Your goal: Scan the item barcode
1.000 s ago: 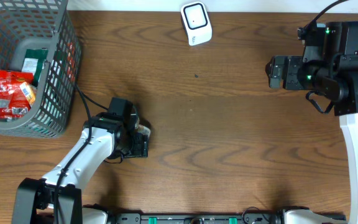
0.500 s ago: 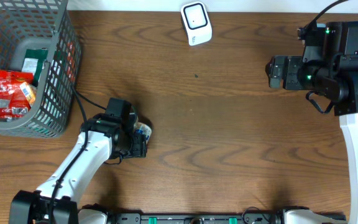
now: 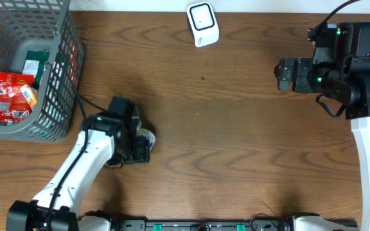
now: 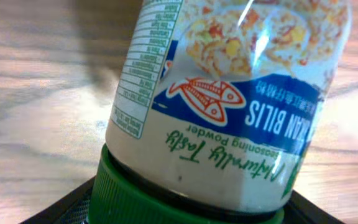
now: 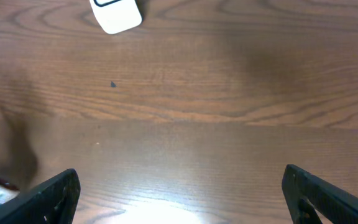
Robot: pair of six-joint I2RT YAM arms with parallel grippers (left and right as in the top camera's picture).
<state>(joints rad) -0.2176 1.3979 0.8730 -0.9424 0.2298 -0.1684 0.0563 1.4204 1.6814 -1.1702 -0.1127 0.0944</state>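
The seasoning jar [image 4: 229, 93] is gripped by the left end effector [image 3: 143, 144] at the near left of the table [image 3: 236, 141]. Its green cap [image 4: 166, 202] is seated deep in the grip, and the label is read upside down from the wrist view. The right end effector [image 5: 179, 186] is held wide open at the far right, with nothing in it. The white scanner [image 3: 202, 24] is seen at the far edge, well apart from the jar.
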